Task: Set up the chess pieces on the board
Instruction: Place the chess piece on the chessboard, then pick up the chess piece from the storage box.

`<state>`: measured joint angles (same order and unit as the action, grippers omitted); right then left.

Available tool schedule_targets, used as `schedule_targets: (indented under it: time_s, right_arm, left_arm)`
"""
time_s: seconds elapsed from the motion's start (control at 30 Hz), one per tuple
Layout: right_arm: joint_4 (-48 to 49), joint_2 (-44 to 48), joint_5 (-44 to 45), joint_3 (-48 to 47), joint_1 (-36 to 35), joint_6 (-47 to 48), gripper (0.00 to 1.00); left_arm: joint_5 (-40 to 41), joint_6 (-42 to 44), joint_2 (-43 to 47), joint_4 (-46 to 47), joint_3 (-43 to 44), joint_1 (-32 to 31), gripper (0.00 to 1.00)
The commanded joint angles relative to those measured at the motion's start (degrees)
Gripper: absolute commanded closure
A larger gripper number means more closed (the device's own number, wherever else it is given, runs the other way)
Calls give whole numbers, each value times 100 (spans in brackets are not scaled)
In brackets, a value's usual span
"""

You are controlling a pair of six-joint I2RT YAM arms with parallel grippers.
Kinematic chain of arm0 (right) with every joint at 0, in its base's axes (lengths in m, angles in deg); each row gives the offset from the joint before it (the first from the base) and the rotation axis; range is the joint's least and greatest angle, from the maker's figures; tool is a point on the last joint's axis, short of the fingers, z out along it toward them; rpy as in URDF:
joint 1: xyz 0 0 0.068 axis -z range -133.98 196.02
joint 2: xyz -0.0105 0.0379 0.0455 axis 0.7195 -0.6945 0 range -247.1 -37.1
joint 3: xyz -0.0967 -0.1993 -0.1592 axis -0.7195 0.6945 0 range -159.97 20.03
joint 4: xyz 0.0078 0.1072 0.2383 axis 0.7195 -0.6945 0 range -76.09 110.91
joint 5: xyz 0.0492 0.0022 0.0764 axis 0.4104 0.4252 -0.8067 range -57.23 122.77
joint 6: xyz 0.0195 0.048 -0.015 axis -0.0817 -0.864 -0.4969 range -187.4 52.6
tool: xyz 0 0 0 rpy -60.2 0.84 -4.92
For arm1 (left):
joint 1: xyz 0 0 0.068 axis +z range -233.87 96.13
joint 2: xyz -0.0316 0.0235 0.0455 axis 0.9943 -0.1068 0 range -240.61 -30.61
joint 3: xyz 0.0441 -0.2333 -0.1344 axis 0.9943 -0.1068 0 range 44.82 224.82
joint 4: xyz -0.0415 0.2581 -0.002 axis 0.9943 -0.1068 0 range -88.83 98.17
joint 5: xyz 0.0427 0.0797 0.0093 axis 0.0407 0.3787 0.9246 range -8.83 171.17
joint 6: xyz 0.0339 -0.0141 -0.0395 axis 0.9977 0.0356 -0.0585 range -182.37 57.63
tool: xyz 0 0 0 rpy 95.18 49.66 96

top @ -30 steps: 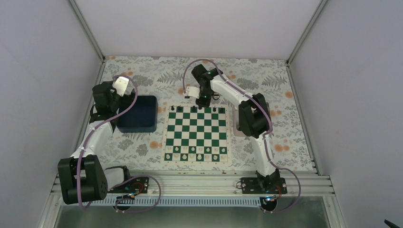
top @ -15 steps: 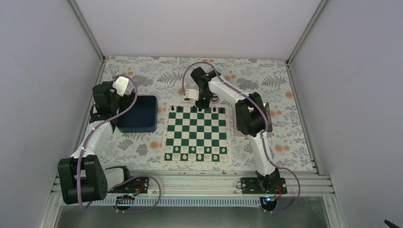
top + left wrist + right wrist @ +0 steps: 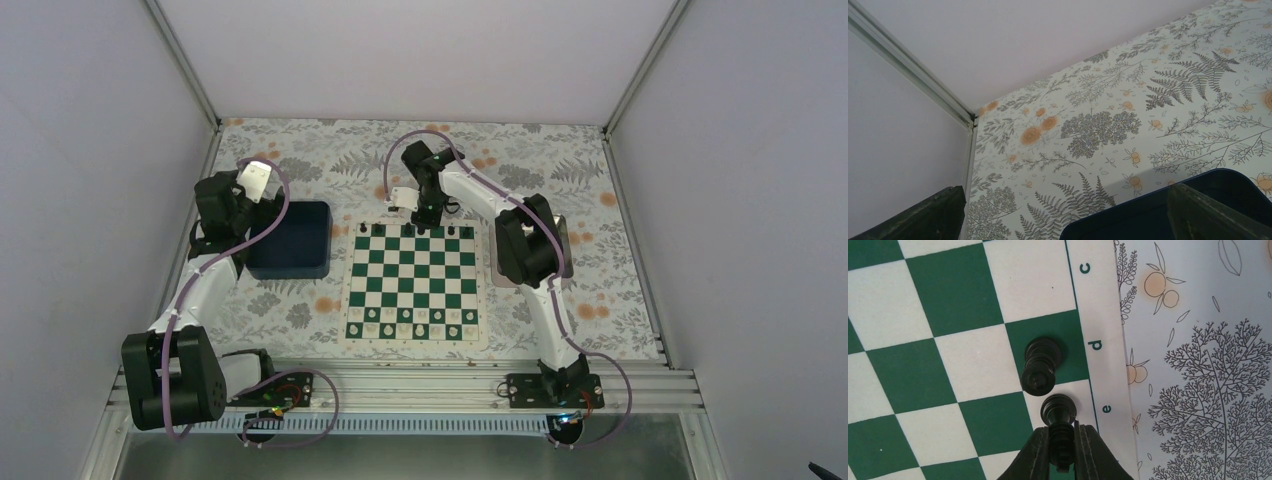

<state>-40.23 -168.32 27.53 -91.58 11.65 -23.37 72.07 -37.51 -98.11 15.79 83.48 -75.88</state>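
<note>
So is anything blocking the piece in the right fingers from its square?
Nothing visible. The right fingers hold the black piece at the white edge square by letter e. Another black piece stands close by on the d square, not under it.

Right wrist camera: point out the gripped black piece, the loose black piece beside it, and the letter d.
gripped black piece (image 3: pixel 1059 411), right wrist view, its exposed round end.
loose black piece (image 3: pixel 1040 366), right wrist view, its mid-body.
letter d (image 3: pixel 1093 344), right wrist view, printed on white border.
</note>
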Motion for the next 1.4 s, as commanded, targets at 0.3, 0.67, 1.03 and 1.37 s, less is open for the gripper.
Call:
schedule_targets:
  time_s: [0.3, 0.67, 1.03, 1.37]
  right_arm:
    - [-2, -11, 121, 89, 57, 47, 76]
    - [102, 1134, 182, 603, 422, -32, 56]
    - [120, 3302, 3, 2456, 2326, 398, 53]
    - [564, 4129, -74, 3957, 3396, 581, 54]
  left_arm:
    - [-109, -17, 48, 65, 11, 27, 0]
    - [-92, -8, 68, 65, 8, 22, 0]
    - [-85, -8, -13, 95, 29, 36, 0]
    - [-109, -25, -43, 12, 98, 36, 0]
